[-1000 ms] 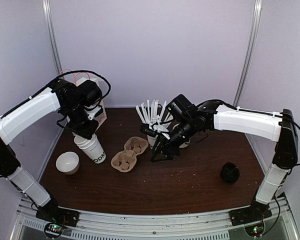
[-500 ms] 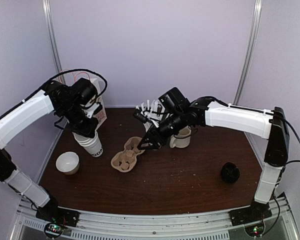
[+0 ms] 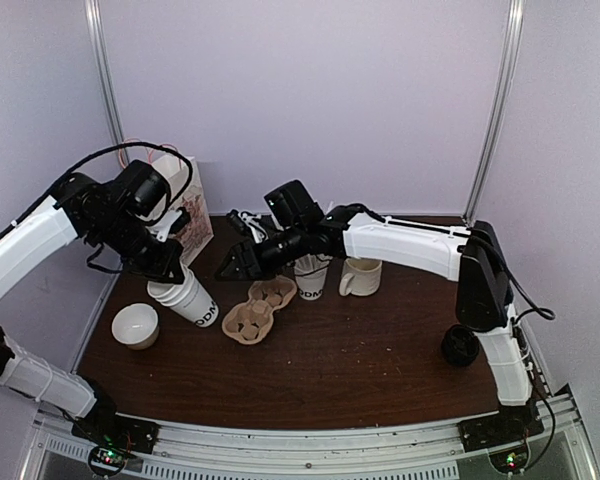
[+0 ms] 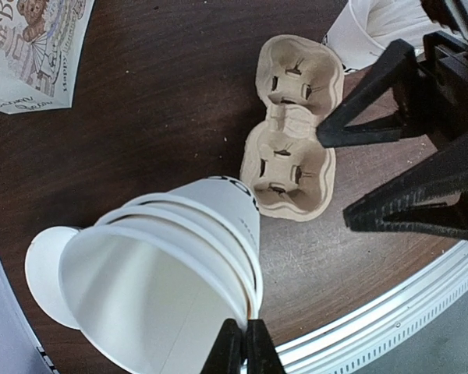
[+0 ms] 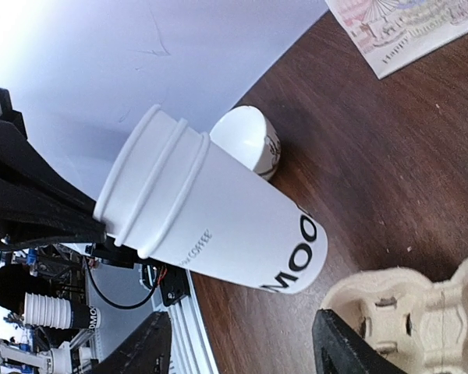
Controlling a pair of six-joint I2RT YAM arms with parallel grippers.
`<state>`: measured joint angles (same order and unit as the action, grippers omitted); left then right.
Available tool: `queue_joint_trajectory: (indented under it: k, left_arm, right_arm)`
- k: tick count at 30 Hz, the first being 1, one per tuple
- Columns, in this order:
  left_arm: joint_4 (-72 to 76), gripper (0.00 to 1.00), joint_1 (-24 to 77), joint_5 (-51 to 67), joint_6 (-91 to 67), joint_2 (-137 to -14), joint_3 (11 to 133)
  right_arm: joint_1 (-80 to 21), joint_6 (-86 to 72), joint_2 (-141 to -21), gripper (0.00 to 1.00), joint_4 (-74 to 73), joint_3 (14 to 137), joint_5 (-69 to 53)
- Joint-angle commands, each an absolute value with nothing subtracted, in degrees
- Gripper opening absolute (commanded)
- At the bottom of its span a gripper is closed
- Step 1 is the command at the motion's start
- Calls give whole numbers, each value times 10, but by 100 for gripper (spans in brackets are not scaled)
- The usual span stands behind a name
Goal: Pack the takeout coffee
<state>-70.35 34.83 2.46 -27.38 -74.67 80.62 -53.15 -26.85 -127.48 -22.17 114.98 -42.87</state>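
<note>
My left gripper [image 3: 163, 280] is shut on the rim of a nested stack of tall white paper cups [image 3: 188, 298] with black lettering near the base. It holds the stack tilted, base toward the carrier; the cups have no lids. In the left wrist view the fingertips [image 4: 242, 348] pinch the rim of the stack [image 4: 179, 265]. My right gripper [image 3: 230, 268] is open and empty, just right of the stack, above the table. The stack [image 5: 210, 210] fills the right wrist view, ahead of the open jaws [image 5: 242, 351]. A black lid [image 3: 460, 345] lies at the right.
A brown cardboard cup carrier [image 3: 260, 308] lies beside the stack's base. A white bowl [image 3: 135, 325] sits at the left. A printed paper bag [image 3: 192, 208] stands at the back left. A cup of white sticks [image 3: 310, 272] and a cream mug [image 3: 361, 276] stand behind my right arm.
My right arm has swung left from the mug, past the carrier, up to the cup stack. My left arm has barely moved, still holding the stack.
</note>
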Motion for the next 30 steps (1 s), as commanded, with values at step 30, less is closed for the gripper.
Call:
queue_joint_trajectory:
  k: [30]
  left_arm:
    - [-665,0,379,59,-289,-745,820]
  right_arm:
    - [-560,-404,-1368,77,-164,1240,-448]
